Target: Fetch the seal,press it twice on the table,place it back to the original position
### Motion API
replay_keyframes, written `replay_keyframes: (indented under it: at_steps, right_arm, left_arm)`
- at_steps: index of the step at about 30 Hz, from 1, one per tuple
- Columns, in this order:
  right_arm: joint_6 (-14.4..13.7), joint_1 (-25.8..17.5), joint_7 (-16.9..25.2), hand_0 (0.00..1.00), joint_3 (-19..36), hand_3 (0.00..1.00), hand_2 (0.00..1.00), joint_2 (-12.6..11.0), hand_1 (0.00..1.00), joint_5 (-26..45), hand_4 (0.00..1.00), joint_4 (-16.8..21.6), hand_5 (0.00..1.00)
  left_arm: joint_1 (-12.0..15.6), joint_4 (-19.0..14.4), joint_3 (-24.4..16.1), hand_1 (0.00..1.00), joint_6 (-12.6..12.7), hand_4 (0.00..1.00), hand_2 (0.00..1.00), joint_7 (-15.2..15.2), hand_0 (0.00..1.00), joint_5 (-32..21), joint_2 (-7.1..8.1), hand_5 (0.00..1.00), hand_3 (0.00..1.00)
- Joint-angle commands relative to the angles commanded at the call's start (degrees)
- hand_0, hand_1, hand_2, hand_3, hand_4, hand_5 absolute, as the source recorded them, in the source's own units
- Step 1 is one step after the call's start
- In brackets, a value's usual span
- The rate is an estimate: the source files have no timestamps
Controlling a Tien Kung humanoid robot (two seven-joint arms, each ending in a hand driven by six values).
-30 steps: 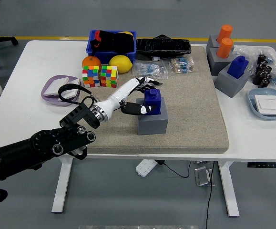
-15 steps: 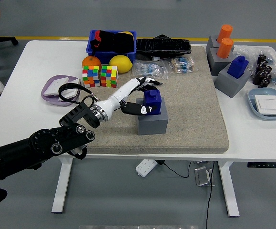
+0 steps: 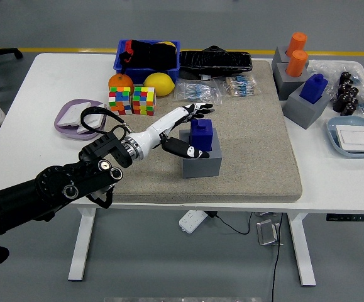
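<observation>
Head view: the blue seal point(image 3: 201, 134) stands just right of the frame's centre, seated in its grey holder block point(image 3: 201, 157) on the tan mat point(image 3: 251, 145) that covers the middle of the white bench point(image 3: 37, 100). The left hand point(image 3: 188, 129) reaches in from the lower left with fingers spread loosely around the seal; thumb below, the rest above, gripping nothing.

To do this step well, the fingers should open clear of the seal, then draw back, leaving it in the block.

The seal's long axis runs vertically, handle upward, stamping face down inside the block.
</observation>
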Motion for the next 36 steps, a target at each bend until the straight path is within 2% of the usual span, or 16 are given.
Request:
replay_keyframes:
  at_steps: [6, 10, 11, 12, 16, 17, 21, 23, 24, 25, 27, 29, 30, 35, 36]
  right_arm:
    - [0.02, 0.03, 0.01, 0.774, 0.16, 0.625, 0.692, -0.04, 0.685, -0.06, 0.714, 0.06, 0.358]
    - [0.03, 0.01, 0.01, 0.774, 0.18, 0.625, 0.692, -0.06, 0.685, -0.03, 0.714, 0.09, 0.358]
    - [0.02, -0.05, 0.01, 0.774, 0.20, 0.625, 0.692, -0.08, 0.685, -0.07, 0.714, 0.09, 0.358]
    - [0.02, -0.10, 0.01, 0.774, 0.22, 0.625, 0.692, -0.11, 0.685, -0.11, 0.715, 0.07, 0.358]
    - [0.04, -0.20, 0.00, 0.774, 0.28, 0.625, 0.692, -0.28, 0.685, -0.20, 0.715, 0.03, 0.358]
    - [0.03, -0.20, 0.01, 0.774, 0.31, 0.625, 0.691, -0.30, 0.685, -0.22, 0.716, 0.03, 0.356]
    - [0.03, -0.06, 0.02, 0.774, 0.14, 0.625, 0.691, -0.44, 0.685, -0.23, 0.716, 0.05, 0.356]
    - [0.01, 0.09, 0.04, 0.774, 0.10, 0.625, 0.691, -0.57, 0.685, -0.22, 0.716, 0.10, 0.356]
    - [0.00, 0.13, 0.04, 0.774, 0.07, 0.624, 0.691, -0.63, 0.685, -0.21, 0.716, 0.12, 0.356]
    - [-0.01, 0.15, 0.04, 0.774, 0.05, 0.624, 0.691, -0.67, 0.685, -0.20, 0.716, 0.12, 0.356]
    - [-0.06, 0.22, 0.05, 0.774, 0.14, 0.624, 0.691, -0.84, 0.685, -0.27, 0.716, 0.09, 0.356]
    - [-0.11, 0.23, 0.05, 0.774, 0.33, 0.624, 0.691, -0.89, 0.685, -0.32, 0.716, 0.00, 0.356]
    - [-0.13, 0.21, 0.06, 0.774, 0.45, 0.625, 0.691, -0.92, 0.684, -0.39, 0.716, -0.03, 0.356]
    - [-0.19, 0.31, 0.06, 0.774, 0.81, 0.625, 0.691, -1.07, 0.684, -0.65, 0.716, -0.05, 0.356]
    - [-0.21, 0.36, 0.06, 0.773, 0.87, 0.625, 0.692, -1.12, 0.684, -0.72, 0.716, -0.06, 0.355]
  left_arm:
    - [0.17, 0.09, -0.37, 0.998, 0.22, 0.998, 0.998, -0.16, 0.950, 0.21, 0.31, 0.249, 0.998]
    - [0.41, 0.14, -1.87, 0.998, -0.67, 0.998, 0.998, 0.60, 0.950, 0.40, 1.16, 0.249, 0.998]
    - [0.43, -0.04, -2.57, 0.998, -1.08, 0.998, 0.998, 0.88, 0.950, 0.33, 1.74, 0.249, 0.998]
    - [0.41, -0.22, -3.08, 0.998, -1.41, 0.998, 0.998, 1.07, 0.986, 0.17, 2.22, 0.307, 0.998]
    - [0.03, -1.26, -5.04, 0.998, -2.33, 0.998, 0.998, 1.37, 0.986, -0.71, 4.46, 0.307, 0.998]
    - [-0.04, -1.50, -5.51, 0.998, -2.35, 0.998, 0.998, 1.31, 0.998, -0.74, 4.96, 0.611, 0.998]
    - [-0.35, -1.82, -7.66, 0.998, -1.22, 0.998, 0.998, -0.15, 0.998, -0.99, 7.30, 0.611, 0.998]
    - [-0.53, -1.04, -8.58, 0.998, -0.05, 0.998, 0.998, -1.38, 0.998, -1.32, 8.79, 0.611, 0.998]
    - [-0.59, -0.54, -8.89, 0.998, 0.31, 0.998, 0.998, -1.63, 0.990, -1.52, 9.55, 0.641, 0.998]
    - [-0.62, -0.21, -9.01, 0.998, 0.50, 0.998, 0.998, -1.72, 0.990, -1.63, 10.00, 0.641, 0.998]
    - [-0.58, 1.27, -9.34, 0.998, 1.19, 0.998, 0.998, -1.44, 0.990, -1.67, 11.81, 0.641, 0.998]
    - [-0.44, 2.48, -9.47, 0.998, 1.40, 0.998, 0.998, -1.26, 0.990, -1.86, 12.79, 0.641, 0.998]
    - [-0.23, 3.50, -9.78, 0.984, 1.73, 0.986, 0.985, -1.28, 0.935, -1.80, 13.56, 0.561, 0.998]
    - [0.64, 6.98, -11.31, 0.984, 2.91, 0.986, 0.985, -1.60, 0.935, -3.07, 16.06, 0.561, 0.998]
    - [0.76, 7.68, -11.38, 0.957, 3.15, 0.929, 0.964, -1.52, 0.910, -3.32, 16.52, 0.466, 0.983]
